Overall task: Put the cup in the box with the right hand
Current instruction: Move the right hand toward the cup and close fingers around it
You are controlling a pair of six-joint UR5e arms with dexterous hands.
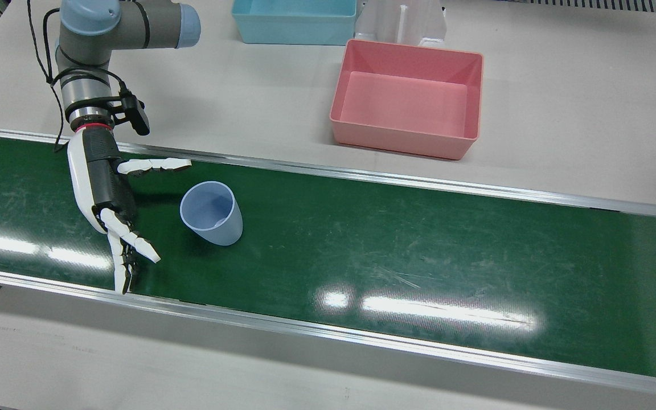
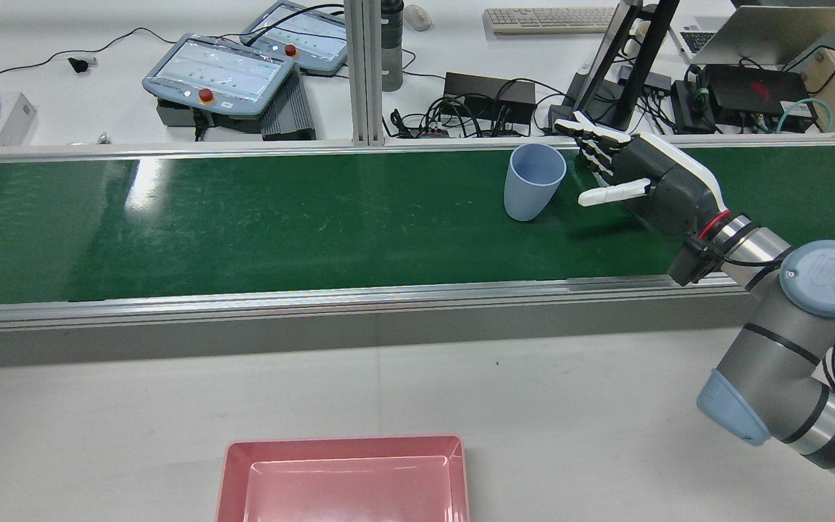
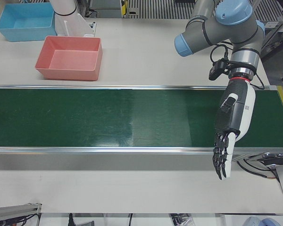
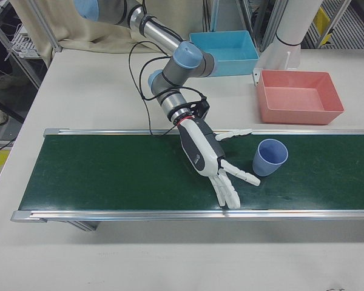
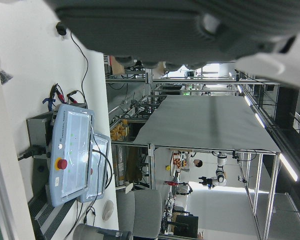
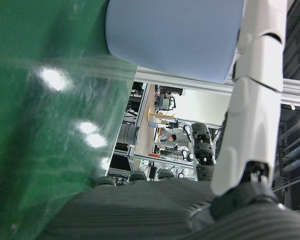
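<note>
while the pale blue cup (image 1: 212, 213) stands upright on the green conveyor belt (image 1: 396, 256), mouth up, the right hand (image 1: 103, 185) sits low over the belt just beside it, palm turned toward the cup. its fingers (image 1: 134, 242) are spread wide and hold nothing; one digit reaches out along the far rail side in the front view, the rest fan toward the belt's near edge, and there is a clear gap between them and the cup wall. in the rear view the same right hand (image 2: 649, 181) shows to the cup's (image 2: 533, 180) right, still apart from it. the right hand view has the cup's (image 6: 175, 35) side filling the top of the picture, with one white finger running alongside it.

the pink box (image 1: 409, 98) rests on the pale table (image 1: 578, 114) beyond the belt, well apart from the cup, open side up. a light blue box (image 1: 294, 20) sits further back, near the white pedestal (image 1: 402, 23).

over on the other half, the left hand (image 3: 233, 127) hangs above the belt's end in the left-front view, fingers (image 3: 221, 157) pointing down past the front rail, loosely straight and parted, nothing in them. the left hand view looks out at two teach pendants (image 5: 72, 150) on the bench.
</note>
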